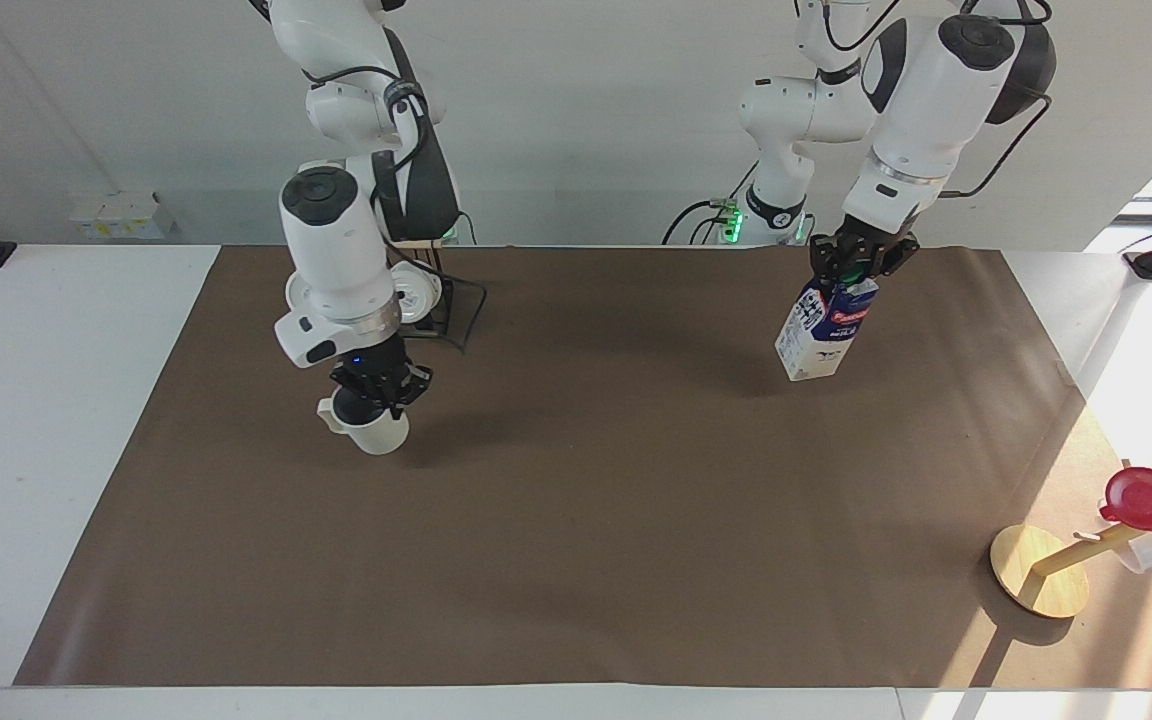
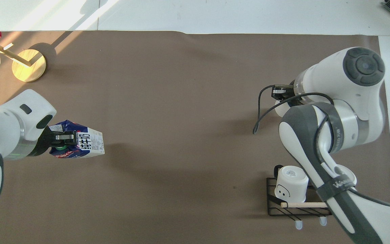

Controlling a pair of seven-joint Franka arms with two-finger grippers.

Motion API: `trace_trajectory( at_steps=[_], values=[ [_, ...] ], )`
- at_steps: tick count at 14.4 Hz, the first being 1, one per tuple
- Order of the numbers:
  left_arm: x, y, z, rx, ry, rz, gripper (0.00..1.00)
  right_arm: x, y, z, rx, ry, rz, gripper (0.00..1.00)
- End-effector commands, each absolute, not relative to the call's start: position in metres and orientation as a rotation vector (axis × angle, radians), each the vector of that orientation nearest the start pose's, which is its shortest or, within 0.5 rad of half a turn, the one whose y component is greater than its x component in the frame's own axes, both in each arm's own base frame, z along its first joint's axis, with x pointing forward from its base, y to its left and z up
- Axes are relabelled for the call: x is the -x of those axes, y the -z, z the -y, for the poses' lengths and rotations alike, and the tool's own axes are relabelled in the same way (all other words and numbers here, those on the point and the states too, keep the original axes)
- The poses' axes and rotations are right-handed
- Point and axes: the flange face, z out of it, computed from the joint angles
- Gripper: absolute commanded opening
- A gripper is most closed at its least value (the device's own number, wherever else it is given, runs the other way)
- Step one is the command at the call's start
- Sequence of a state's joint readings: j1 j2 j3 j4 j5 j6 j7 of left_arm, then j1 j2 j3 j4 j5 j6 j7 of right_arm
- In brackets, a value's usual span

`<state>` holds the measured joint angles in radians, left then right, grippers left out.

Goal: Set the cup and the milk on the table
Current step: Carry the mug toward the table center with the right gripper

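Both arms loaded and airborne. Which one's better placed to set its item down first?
Neither, clearly. The right gripper holds the cup by its rim, upright over bare mat. The left gripper holds the milk at its cap, and the carton hangs upright too, so it needs no levelling first.

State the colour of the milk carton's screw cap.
Green, on the milk carton; clearest in the overhead view, between the left gripper's fingers.

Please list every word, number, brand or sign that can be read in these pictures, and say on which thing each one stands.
"纯牛奶": black characters on the white side of the milk, read in the overhead view.
Red band on the milk: white brand word, partly readable as "Pascu…".
Small print on the milk: too small to read.
Lettering on the right arm's strap: starts with "W", rest unreadable.
Mug in the rack: a drawn face, no words.
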<state>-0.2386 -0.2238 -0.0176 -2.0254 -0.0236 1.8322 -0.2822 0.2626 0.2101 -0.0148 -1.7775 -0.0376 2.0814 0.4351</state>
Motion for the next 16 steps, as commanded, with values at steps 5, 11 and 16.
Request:
trace_trajectory(
  at_steps=[5,11,16],
  values=[
    [-0.466,-0.555,0.166,3.147,0.028,0.14,0.38,-0.568,-0.444,-0.263,3.099,0.136,-0.329,0.0],
    [-0.465,-0.555,0.167,3.147,0.026,0.138,0.38,-0.539,-0.424,-0.327,3.054,0.06,-0.273,0.0],
    [-0.464,-0.555,0.166,3.147,0.028,0.136,0.38,-0.51,-0.39,-0.391,3.031,0.07,-0.264,0.0]
  ],
)
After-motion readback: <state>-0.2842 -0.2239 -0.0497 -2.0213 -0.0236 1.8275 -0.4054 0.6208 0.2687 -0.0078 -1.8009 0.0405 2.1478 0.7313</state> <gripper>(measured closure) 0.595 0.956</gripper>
